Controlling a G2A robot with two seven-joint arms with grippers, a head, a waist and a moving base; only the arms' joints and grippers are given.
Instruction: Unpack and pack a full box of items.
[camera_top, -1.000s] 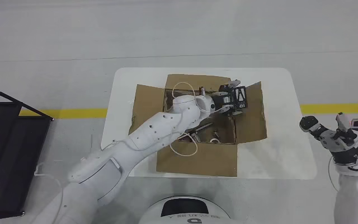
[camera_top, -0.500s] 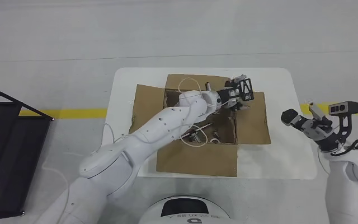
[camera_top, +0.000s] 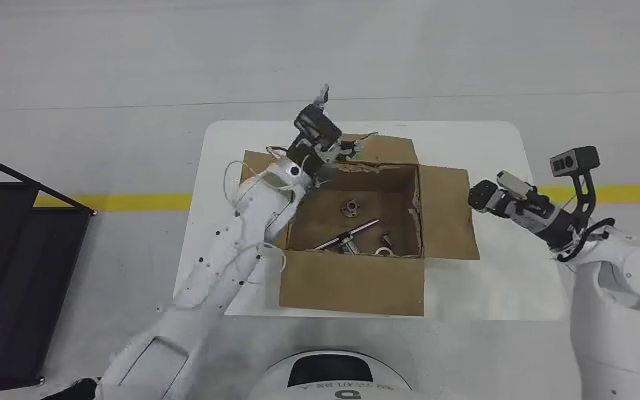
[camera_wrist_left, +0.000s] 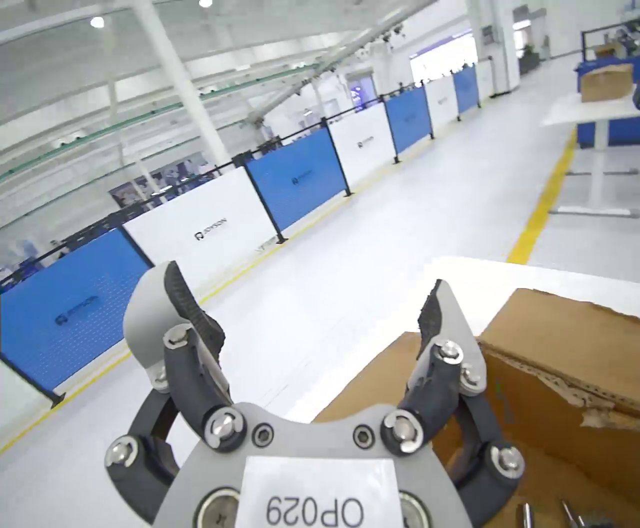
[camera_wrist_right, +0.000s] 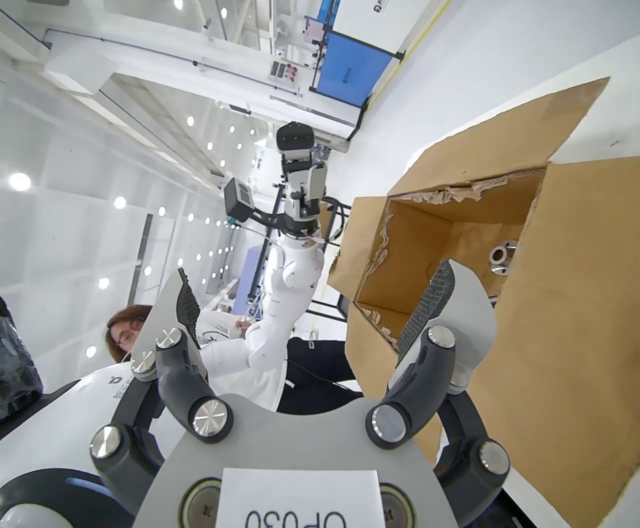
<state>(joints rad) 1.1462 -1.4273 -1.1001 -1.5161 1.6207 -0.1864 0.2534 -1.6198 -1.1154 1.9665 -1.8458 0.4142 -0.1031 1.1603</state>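
Found the cardboard box (camera_top: 350, 285) open on the white table (camera_top: 500, 290), flaps folded outward and torn along the inner edges. Counted at least four metal pieces on its floor: a flanged ring (camera_top: 350, 207), a long rod (camera_top: 345, 238) lying aslant, and smaller fittings (camera_top: 385, 247) just beside the rod's end. Placed the left gripper (camera_top: 318, 118) raised at the far side of the box, fingers (camera_wrist_left: 192, 305) spread wide and empty. Placed the right gripper (camera_top: 480, 196) just beside the right flap, likewise released and holding nothing. Judged the unpacking unfinished, with parts left inside. Expected trouble mainly from the deep walls: could snag a finger or wrist on a ragged flap edge going down and drag the light box across the table. Feared also a slip on the smooth rod if pinched off-centre, dropping it back onto the ring. Rated a clash between arms likely should both enter the opening together.
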